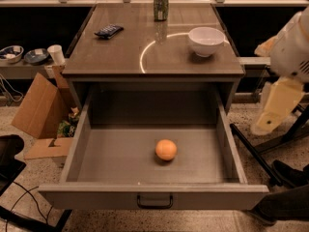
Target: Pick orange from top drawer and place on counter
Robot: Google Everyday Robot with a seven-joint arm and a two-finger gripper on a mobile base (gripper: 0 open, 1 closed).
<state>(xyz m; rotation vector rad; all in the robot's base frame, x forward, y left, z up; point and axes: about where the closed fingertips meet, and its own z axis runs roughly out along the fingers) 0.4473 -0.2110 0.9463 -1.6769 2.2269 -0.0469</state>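
Note:
The orange (166,149) lies on the floor of the open top drawer (96,158), a little right of its middle and toward the front. The drawer is pulled fully out, and its dark pull handle (154,201) faces me. The counter (111,57) is the glossy grey-brown top behind it, with a curved light reflection. My gripper (270,115) hangs at the right edge of the view, outside the drawer's right wall, level with the drawer and well apart from the orange. It holds nothing that I can see.
On the counter stand a white bowl (205,40) at the right, a green can (161,4) at the back and a dark flat object (108,30) at the left. A cardboard box (38,110) sits on the floor to the left. Dark legs (256,158) slant at the right.

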